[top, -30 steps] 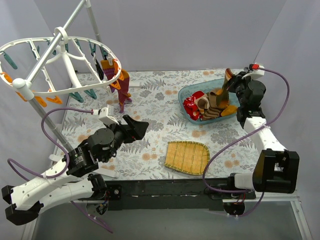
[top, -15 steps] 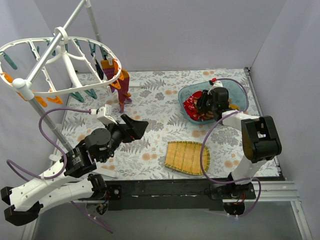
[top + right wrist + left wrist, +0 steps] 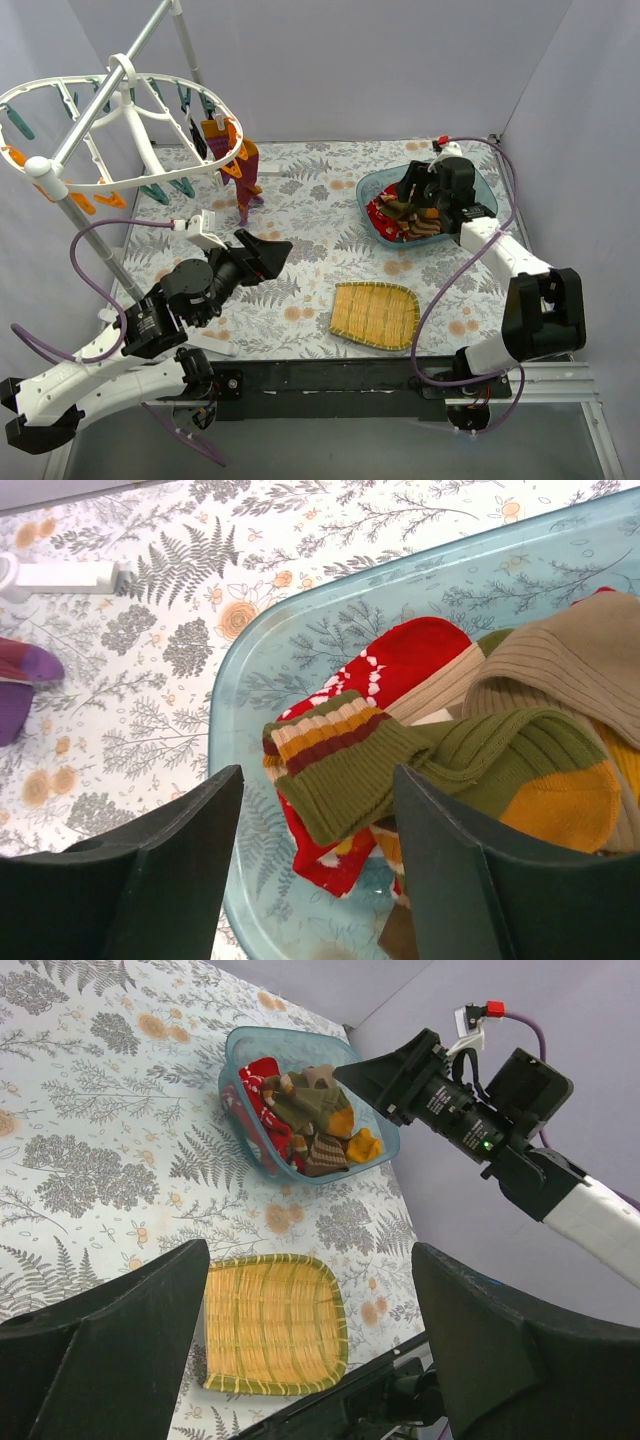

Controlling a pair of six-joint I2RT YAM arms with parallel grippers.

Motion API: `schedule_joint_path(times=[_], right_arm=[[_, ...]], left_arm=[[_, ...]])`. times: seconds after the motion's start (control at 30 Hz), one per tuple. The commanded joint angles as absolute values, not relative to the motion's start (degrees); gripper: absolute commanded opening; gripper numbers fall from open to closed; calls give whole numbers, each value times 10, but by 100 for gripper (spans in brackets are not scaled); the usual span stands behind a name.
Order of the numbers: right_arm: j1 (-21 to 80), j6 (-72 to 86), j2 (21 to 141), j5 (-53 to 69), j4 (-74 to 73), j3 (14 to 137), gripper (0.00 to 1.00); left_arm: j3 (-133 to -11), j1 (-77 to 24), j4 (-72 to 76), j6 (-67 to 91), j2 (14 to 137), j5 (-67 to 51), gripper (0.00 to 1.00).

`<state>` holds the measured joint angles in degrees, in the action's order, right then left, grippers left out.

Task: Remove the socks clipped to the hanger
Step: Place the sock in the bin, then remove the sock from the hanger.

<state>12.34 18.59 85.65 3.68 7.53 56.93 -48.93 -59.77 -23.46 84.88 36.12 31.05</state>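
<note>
hanger (image 3: 120, 130) up at far left, oval long axis left-right, left end cut off by frame. clipped socks (image 3: 247, 178) hang straight down off its right rim, count unclear. more piled in blue bin (image 3: 250, 680). right fingers (image 3: 180, 870) wide apart, empty, over bin. left fingers (image 3: 110, 1360) wide apart, empty, above table (image 3: 310, 210).

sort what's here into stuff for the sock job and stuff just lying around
For the job: white hanger, socks clipped to it, loose socks in the blue bin.
Just lying about: woven tray.
</note>
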Motion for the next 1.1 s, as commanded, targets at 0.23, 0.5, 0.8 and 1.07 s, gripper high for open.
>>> schedule_joint_path(times=[0.23, 0.5, 0.8, 1.07], right_arm=[[156, 178, 772, 102, 115, 571, 74], [250, 156, 901, 200, 288, 628, 75], [359, 162, 1087, 187, 396, 766, 75], [419, 177, 1231, 177, 383, 946, 75]], left_arm=[[-502, -598, -237, 850, 352, 330, 83], [-557, -598, -292, 846, 335, 359, 82], [-616, -598, -353, 823, 340, 394, 83], [-630, -598, -374, 817, 337, 418, 83]])
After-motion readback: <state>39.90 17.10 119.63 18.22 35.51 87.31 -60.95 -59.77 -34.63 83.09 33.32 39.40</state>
